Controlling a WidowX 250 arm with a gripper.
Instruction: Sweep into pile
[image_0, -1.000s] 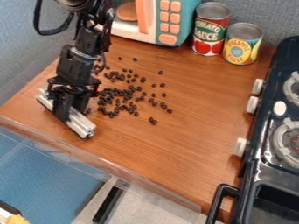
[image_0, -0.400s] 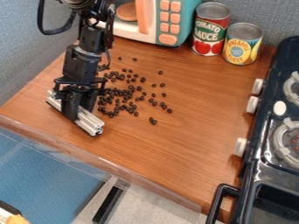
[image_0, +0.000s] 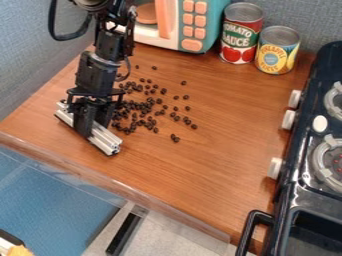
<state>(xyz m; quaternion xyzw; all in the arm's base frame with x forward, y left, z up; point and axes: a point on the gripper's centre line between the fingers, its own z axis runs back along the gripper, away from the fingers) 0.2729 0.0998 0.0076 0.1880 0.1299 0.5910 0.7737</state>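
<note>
the jaws of the gripper (image_0: 93, 124) are closed on a pale metal bar (image_0: 105, 139), the sweeping tool, which lies aslant low over or on the wooden counter (image_0: 194, 175); whether it touches the wood cannot be told. the bar is toward the counter's left corner, its nearer end pointing at the front edge. just beside it, on the side away from that corner, is the task's material, a loose scatter of dark beans (image_0: 141, 107), densest near the gripper and thinning toward the middle of the counter. compared with the earlier views, bar and gripper are shifted a little inward from the left corner, while the visible beans keep their arrangement. the tool thus appears set at the border of the scatter, with the gathering itself, in all likelihood, barely begun. the black arm (image_0: 97, 75) enters from the top edge at upper left and hangs steeply, gripper downward. beyond, a toy microwave (image_0: 177, 22), a red can (image_0: 241, 35) and a yellow can (image_0: 277, 52) line the back edge; a toy stove (image_0: 289, 188) borders the right edge.
</note>
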